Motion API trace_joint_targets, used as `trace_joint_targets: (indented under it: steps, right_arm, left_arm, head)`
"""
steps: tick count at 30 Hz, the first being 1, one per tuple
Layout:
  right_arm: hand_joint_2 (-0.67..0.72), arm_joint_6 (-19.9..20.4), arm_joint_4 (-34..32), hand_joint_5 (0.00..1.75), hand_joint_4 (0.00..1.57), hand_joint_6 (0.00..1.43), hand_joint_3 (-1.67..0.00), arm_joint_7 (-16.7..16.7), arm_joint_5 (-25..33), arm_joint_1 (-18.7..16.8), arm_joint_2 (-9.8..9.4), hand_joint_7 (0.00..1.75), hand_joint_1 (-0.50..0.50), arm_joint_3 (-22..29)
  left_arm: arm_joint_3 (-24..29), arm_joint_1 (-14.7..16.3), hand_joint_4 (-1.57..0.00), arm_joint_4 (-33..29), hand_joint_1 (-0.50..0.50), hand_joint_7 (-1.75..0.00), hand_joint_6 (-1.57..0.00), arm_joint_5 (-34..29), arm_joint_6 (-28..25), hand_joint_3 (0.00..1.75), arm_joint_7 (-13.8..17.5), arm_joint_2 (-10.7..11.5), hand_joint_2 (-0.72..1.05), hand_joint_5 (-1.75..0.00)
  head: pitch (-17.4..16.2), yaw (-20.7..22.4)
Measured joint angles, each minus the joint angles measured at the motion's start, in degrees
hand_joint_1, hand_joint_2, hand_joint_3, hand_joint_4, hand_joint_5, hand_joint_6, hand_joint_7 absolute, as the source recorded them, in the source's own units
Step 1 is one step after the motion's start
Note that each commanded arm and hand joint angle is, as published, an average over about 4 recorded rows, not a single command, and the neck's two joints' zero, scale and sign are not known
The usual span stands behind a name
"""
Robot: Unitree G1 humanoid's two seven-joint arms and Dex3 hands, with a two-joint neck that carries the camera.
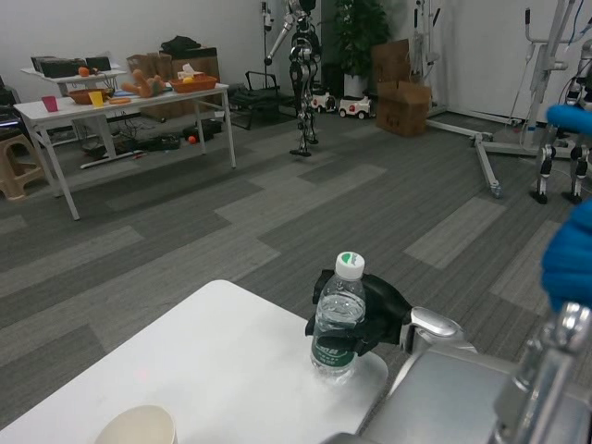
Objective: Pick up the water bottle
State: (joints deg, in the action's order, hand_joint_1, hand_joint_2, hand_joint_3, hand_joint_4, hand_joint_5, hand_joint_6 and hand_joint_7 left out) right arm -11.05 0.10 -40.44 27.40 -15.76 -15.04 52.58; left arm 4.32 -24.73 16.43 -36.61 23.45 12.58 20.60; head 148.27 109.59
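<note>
A clear water bottle [339, 319] with a white cap and a green label stands upright near the far right edge of the white table [213, 361]. My right hand [370, 314] is wrapped around the bottle from behind and from the right, its black fingers curled against the bottle's middle. The silver right forearm [462, 384] runs in from the bottom right corner. My left hand is out of the picture.
The rim of a paper cup [137, 427] shows at the table's near edge. A blue lifting strap [569, 254] is at the right border. Beyond the table lie grey carpet, a cluttered white table [120, 97], another robot [302, 69] and cardboard boxes [400, 88].
</note>
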Motion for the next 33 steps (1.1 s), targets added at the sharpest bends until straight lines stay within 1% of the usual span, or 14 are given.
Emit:
trace_joint_targets:
  steps: [2, 4, 9, 14, 17, 19, 22, 24, 28, 30, 33]
  right_arm:
    - [-0.29, 0.21, -0.16, 1.26, 1.56, 1.37, -0.79, 0.02, 0.14, 0.27, -0.05, 1.36, -0.17, -0.23]
    - [-0.29, 0.60, -0.54, 1.26, 1.57, 1.37, -0.79, 0.15, 0.24, 0.50, -0.21, 1.33, -0.15, -0.72]
    - [-0.22, 2.33, -2.68, 1.26, 1.56, 1.37, -0.79, 1.68, 0.71, 1.95, -1.25, 1.33, -0.09, -2.90]
    - [-0.22, 2.75, -4.20, 1.26, 1.54, 1.37, -0.81, 4.01, 0.24, 4.13, -3.11, 1.33, -0.08, -4.92]
    - [-0.22, 2.77, -4.86, 1.26, 1.54, 1.37, -0.87, 5.59, -1.29, 6.10, -4.84, 1.33, -0.06, -6.48]
    - [-0.22, 2.74, -5.03, 1.26, 1.54, 1.37, -0.87, 6.73, -2.36, 7.60, -6.18, 1.33, -0.04, -7.68]
    - [-0.22, 2.34, -5.31, 1.26, 1.53, 1.37, -0.85, 8.81, -4.86, 10.16, -7.90, 1.33, -0.04, -9.84]
    - [-0.22, 1.93, -5.26, 1.26, 1.52, 1.37, -0.81, 10.35, -6.74, 12.36, -8.83, 1.33, -0.04, -11.70]
    - [-0.24, 2.11, -3.90, 1.26, 1.51, 1.37, -0.79, 13.99, -10.02, 16.70, -9.69, 1.33, -0.04, -15.95]
    - [-0.22, 2.80, -2.88, 1.26, 1.51, 1.37, -0.79, 15.60, -11.22, 18.11, -9.86, 1.33, -0.04, -18.07]
    - [-0.22, 4.20, -1.09, 1.26, 1.51, 1.37, -0.79, 17.49, -11.98, 19.95, -10.54, 1.33, -0.04, -21.31]
  left_arm:
    - [0.00, 0.00, -0.03, 0.00, -0.50, -0.02, 0.00, 0.00, 0.00, 0.09, 0.00, 0.01, -0.72, 0.00]
    - [-0.01, 0.00, -0.03, 0.00, -0.50, -0.02, 0.00, -0.01, 0.00, 0.09, 0.00, 0.04, -0.72, 0.00]
    - [-0.04, 0.00, -0.02, 0.01, -0.50, 0.00, 0.00, -0.01, 0.02, 0.09, -0.01, 0.07, -0.72, 0.00]
    - [-0.34, -0.11, -0.04, 0.05, -0.50, -0.03, 0.00, 0.00, 0.05, 0.09, -0.03, 0.11, -0.72, 0.00]
    - [-0.48, -0.40, -0.03, 0.10, -0.50, 0.00, 0.00, 0.00, 0.08, 0.09, -0.06, 0.16, -0.72, 0.00]
    - [-0.51, -0.62, -0.01, 0.13, -0.50, -0.02, 0.00, 0.02, 0.10, 0.09, -0.09, 0.20, -0.72, 0.00]
    - [-0.57, -1.06, -0.03, 0.48, -0.50, -0.02, 0.00, 0.05, 0.20, 0.09, -0.12, 0.24, -0.72, 0.00]
    - [-0.77, -1.43, -0.04, 0.84, -0.50, 0.00, 0.00, 0.10, 0.26, 0.09, -0.12, 0.15, -0.72, 0.00]
    - [-1.13, -2.10, -0.02, 1.15, -0.50, 0.00, 0.00, 0.60, 0.32, 0.09, -0.12, -0.29, -0.72, 0.00]
    - [-1.21, -2.29, -0.01, 1.20, -0.50, 0.00, 0.00, 1.28, 0.32, 0.09, -0.11, -0.68, -0.72, 0.00]
    - [-1.24, -2.49, 0.00, 1.27, -0.50, -0.02, 0.00, 2.12, 0.32, 0.09, -0.14, -1.55, -0.72, 0.00]
  head:
    - [-0.02, 0.13]
    - [-0.08, 0.29]
    - [-0.27, 0.93]
    - [-0.43, 2.79]
    - [-0.97, 5.81]
    - [-1.78, 8.96]
    - [-3.30, 14.69]
    - [-4.77, 20.22]
    - [-7.27, 32.50]
    - [-7.95, 37.49]
    - [-9.50, 43.26]
